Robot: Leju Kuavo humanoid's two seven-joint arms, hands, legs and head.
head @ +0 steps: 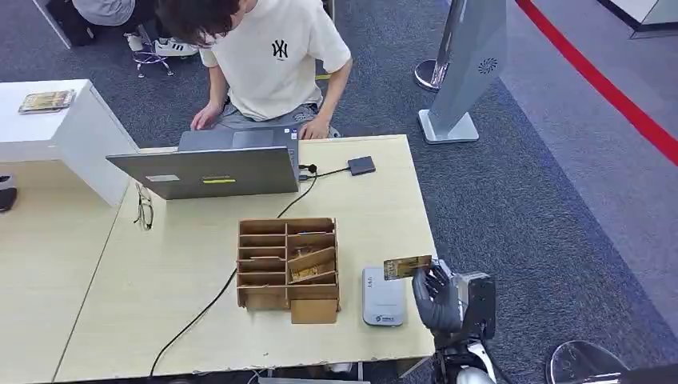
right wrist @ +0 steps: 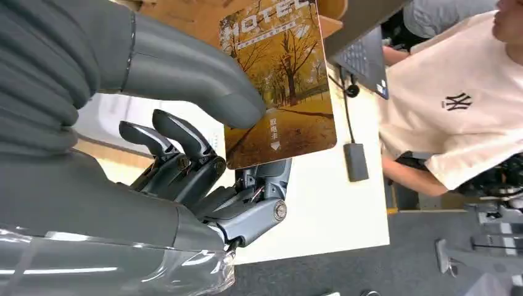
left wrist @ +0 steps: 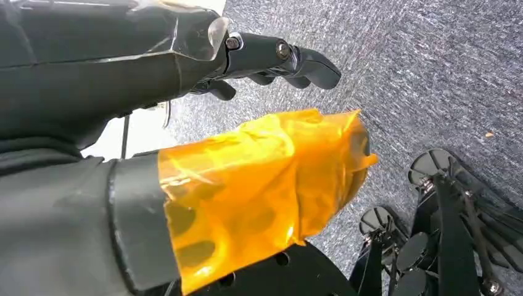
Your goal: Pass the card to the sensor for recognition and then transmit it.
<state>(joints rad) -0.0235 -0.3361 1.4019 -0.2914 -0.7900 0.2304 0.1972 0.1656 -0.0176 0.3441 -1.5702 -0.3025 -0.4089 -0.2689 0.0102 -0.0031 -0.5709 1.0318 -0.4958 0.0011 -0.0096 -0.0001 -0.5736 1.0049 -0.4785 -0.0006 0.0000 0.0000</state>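
Right fingers [right wrist: 185, 139] and thumb pinching card [right wrist: 280, 80] above sensor [head: 383, 297]; left fingers [left wrist: 277, 58] loosely curled, empty.

On the pale wooden bench [head: 376, 208] a brown cardboard organiser with compartments [head: 288, 263] stood near the middle. Just to its right lay the flat grey card sensor [head: 383, 296]. The right hand [head: 432, 293] was at the right edge of the bench, beside the sensor, and held the yellow hotel card [head: 407, 266] above the sensor's far end. Behind the organiser stood an open grey laptop [head: 212, 166], and to the right of it lay a small dark adapter box [head: 361, 166]. A person in a white T-shirt [head: 272, 56] sat behind the laptop.
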